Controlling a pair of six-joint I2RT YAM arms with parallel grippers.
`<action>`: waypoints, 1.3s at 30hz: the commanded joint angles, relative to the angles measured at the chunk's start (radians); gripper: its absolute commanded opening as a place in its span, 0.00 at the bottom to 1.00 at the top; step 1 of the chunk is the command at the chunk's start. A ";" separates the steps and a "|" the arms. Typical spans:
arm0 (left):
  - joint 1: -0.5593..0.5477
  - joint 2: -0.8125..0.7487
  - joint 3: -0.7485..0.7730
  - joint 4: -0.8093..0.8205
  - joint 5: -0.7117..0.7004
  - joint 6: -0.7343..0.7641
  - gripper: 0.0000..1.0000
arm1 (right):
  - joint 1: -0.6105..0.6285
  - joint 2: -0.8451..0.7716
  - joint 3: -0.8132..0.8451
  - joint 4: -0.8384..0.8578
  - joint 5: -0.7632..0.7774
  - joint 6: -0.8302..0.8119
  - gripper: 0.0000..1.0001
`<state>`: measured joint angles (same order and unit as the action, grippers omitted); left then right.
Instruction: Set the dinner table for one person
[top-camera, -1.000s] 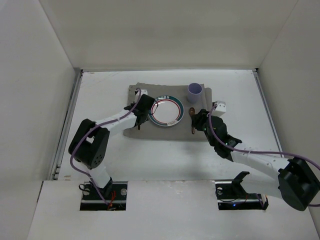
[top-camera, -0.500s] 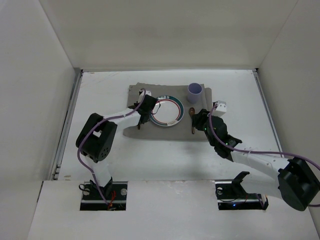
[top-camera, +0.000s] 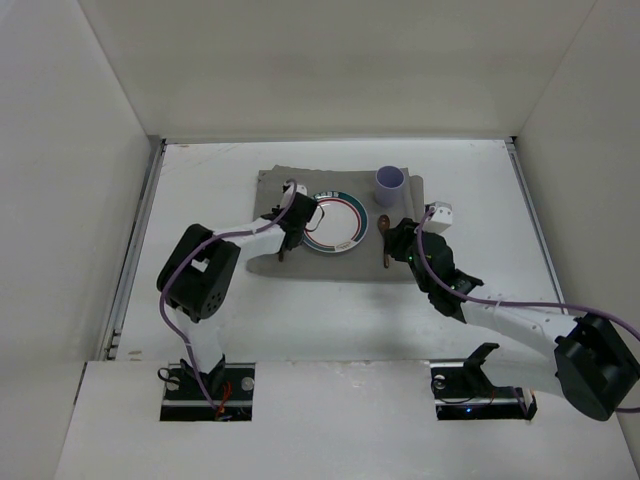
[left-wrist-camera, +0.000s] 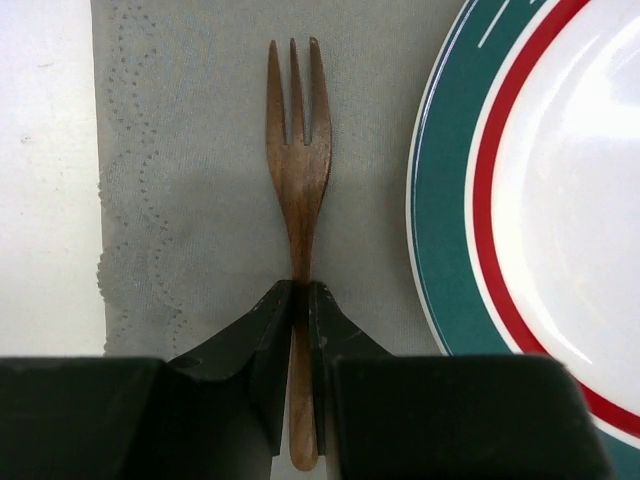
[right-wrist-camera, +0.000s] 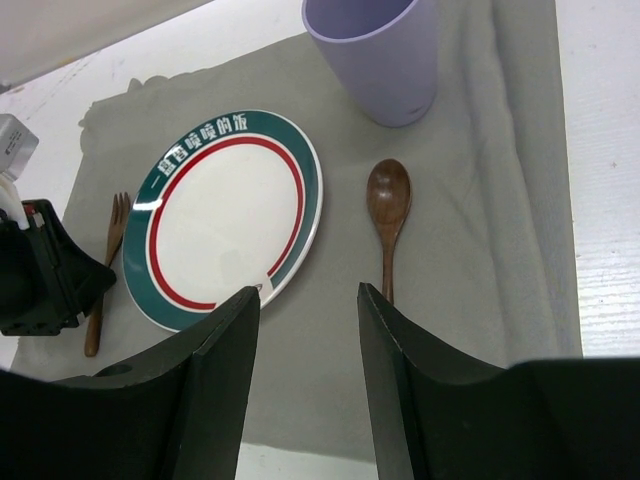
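The white dinner table (top-camera: 200, 300) carries a grey cloth mat (top-camera: 340, 265). On the mat lie a teal-and-red rimmed plate (top-camera: 335, 222), a lilac cup (top-camera: 389, 184) and a wooden spoon (top-camera: 385, 240) right of the plate. My left gripper (left-wrist-camera: 300, 295) is shut on the handle of a wooden fork (left-wrist-camera: 298, 170), which lies flat on the mat (left-wrist-camera: 190, 150) just left of the plate (left-wrist-camera: 540, 200), tines pointing away. My right gripper (right-wrist-camera: 308, 295) is open and empty above the mat, with the spoon (right-wrist-camera: 388, 205) just right of its gap and the plate (right-wrist-camera: 225, 215) to its left.
White walls enclose the table on three sides. Metal strips (top-camera: 135, 240) run along its side edges. The cup (right-wrist-camera: 380, 50) stands upright beyond the spoon. The left gripper (right-wrist-camera: 45, 275) and the fork (right-wrist-camera: 108, 260) show at the plate's left in the right wrist view.
The left arm has swung its elbow rightward and its gripper has shifted slightly toward the plate, with the fork now lying straight beside the plate. The right arm has not moved.
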<state>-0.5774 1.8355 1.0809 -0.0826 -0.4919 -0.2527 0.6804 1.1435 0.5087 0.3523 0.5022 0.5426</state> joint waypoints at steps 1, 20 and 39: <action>-0.008 0.005 -0.016 0.001 -0.002 0.024 0.10 | -0.006 -0.004 0.005 0.059 0.022 -0.010 0.50; -0.063 -0.203 -0.084 -0.017 -0.135 -0.042 0.66 | -0.014 -0.019 0.004 0.048 0.024 -0.012 0.51; -0.006 -0.640 -0.370 0.076 -0.134 -0.307 1.00 | -0.008 -0.050 0.008 0.025 0.012 -0.001 0.08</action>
<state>-0.6018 1.2732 0.7547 -0.0254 -0.6075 -0.4713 0.6739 1.1259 0.5087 0.3485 0.5049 0.5377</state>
